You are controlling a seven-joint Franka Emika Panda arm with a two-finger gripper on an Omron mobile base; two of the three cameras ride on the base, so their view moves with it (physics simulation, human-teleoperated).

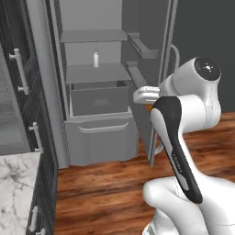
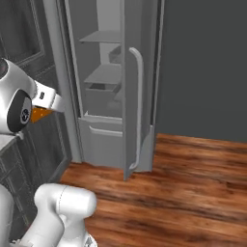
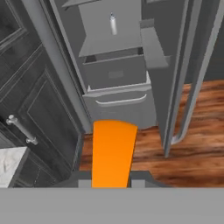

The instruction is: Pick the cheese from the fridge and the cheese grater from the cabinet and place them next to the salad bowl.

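The cheese (image 3: pixel 112 153) sits right at the lens in the hand view, an orange wedge clamped between our jaws; from the base cameras we see only a sliver of it under the gripper (image 2: pixel 44 110). The fridge (image 1: pixel 98 124) stands open ahead of the jaws, well apart from them, with a small pale bottle (image 1: pixel 96 58) left on its shelf beyond the jaws. So we judge the cheese pickup done and the wedge out of the fridge. Left to do: carry it to the salad bowl, fetch the cheese grater from the cabinet, place both. A marble countertop (image 1: pixel 16 183) corner lies off to the jaws' left.
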